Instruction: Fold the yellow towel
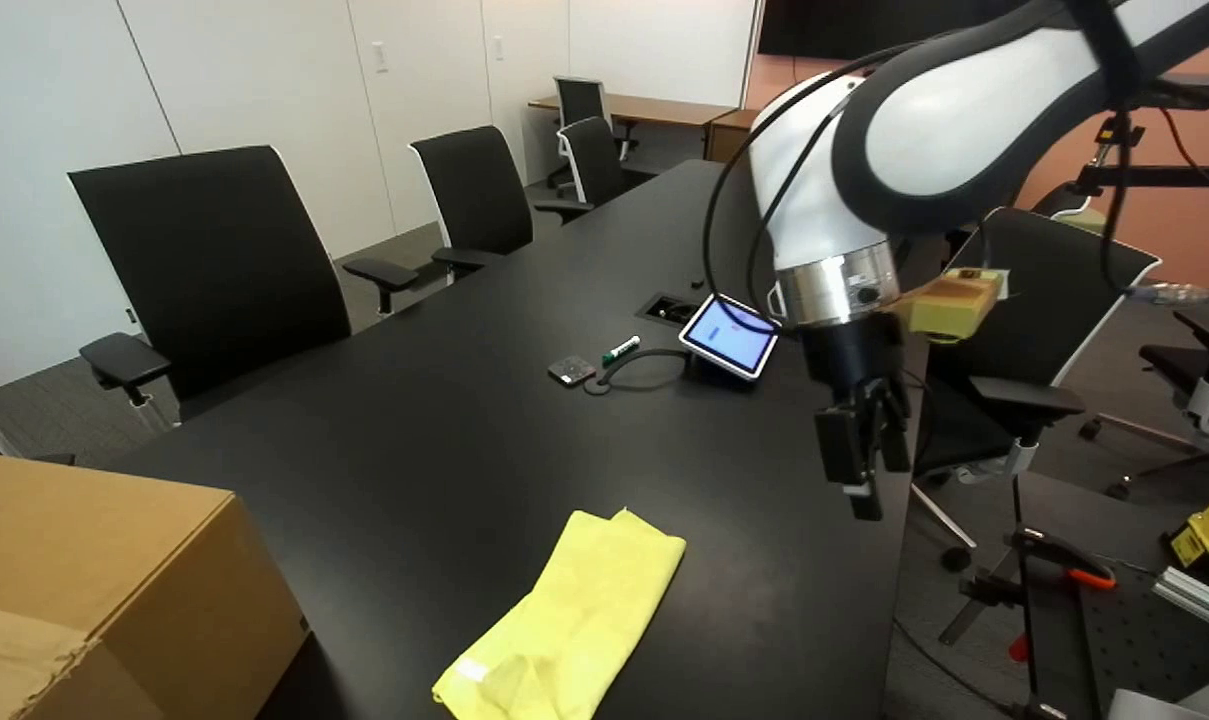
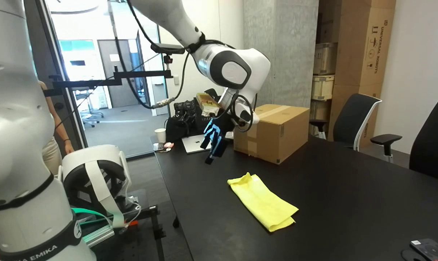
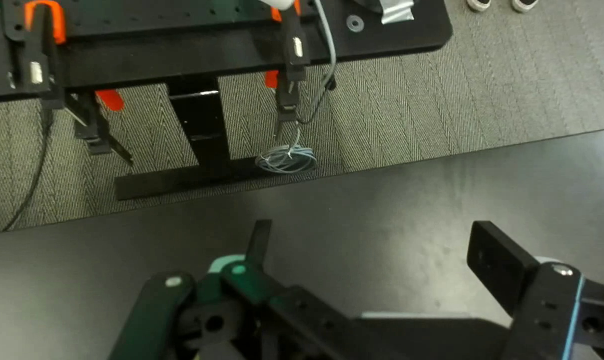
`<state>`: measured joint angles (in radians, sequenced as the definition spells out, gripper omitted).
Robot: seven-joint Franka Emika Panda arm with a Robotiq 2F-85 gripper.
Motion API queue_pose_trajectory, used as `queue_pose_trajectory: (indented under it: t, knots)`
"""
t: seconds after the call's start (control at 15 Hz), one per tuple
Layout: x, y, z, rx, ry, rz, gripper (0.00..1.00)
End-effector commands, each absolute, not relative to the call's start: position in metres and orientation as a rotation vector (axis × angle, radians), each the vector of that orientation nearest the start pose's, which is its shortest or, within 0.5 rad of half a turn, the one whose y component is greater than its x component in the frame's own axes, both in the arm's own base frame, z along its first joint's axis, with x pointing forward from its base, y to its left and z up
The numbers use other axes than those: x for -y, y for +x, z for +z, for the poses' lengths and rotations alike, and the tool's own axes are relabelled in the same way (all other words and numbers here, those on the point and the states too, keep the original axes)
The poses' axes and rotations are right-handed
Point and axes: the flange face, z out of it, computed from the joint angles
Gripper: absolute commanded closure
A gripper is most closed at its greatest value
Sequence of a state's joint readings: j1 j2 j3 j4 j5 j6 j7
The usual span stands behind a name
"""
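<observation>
The yellow towel (image 1: pixel 589 600) lies on the black table as a long, narrow folded strip. In an exterior view its near end is cut off by the frame's bottom edge. In an exterior view the whole towel (image 2: pixel 264 204) shows, with layered, uneven edges at both ends. My gripper (image 1: pixel 869 475) hangs above the table, apart from the towel, towards the table's long edge. It also shows in an exterior view (image 2: pixel 212 149). In the wrist view the gripper (image 3: pixel 371 230) has its fingers wide apart with nothing between them. The towel is out of the wrist view.
A cardboard box (image 1: pixel 204 610) stands on the table near the towel, also in an exterior view (image 2: pixel 276 136). A tablet (image 1: pixel 730 337), a green marker (image 1: pixel 621 349) and a laptop (image 2: pixel 192 144) are on the table. A black cart (image 3: pixel 172 60) with clamps stands beyond the table edge.
</observation>
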<state>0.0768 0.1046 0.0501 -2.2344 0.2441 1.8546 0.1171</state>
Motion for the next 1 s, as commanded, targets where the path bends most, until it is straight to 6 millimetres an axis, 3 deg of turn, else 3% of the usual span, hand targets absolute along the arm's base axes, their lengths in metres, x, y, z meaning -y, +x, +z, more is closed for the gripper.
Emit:
queue_pose_trajectory:
  t: [0.0, 0.2, 0.53, 0.6, 0.67, 0.93]
  knots:
    - [-0.032, 0.424, 0.346, -0.032, -2.949, 0.638, 0.00]
    - [0.008, 0.408, 0.386, 0.047, -3.032, 0.472, 0.00]
    - [0.048, 0.399, 0.442, 0.145, -2.998, 0.113, 0.00]
    - [0.054, 0.397, 0.448, 0.177, -2.983, 0.057, 0.00]
    - [0.046, 0.408, 0.437, 0.119, -3.012, 0.189, 0.00]
    - [0.049, 0.406, 0.437, 0.123, -3.009, 0.186, 0.00]
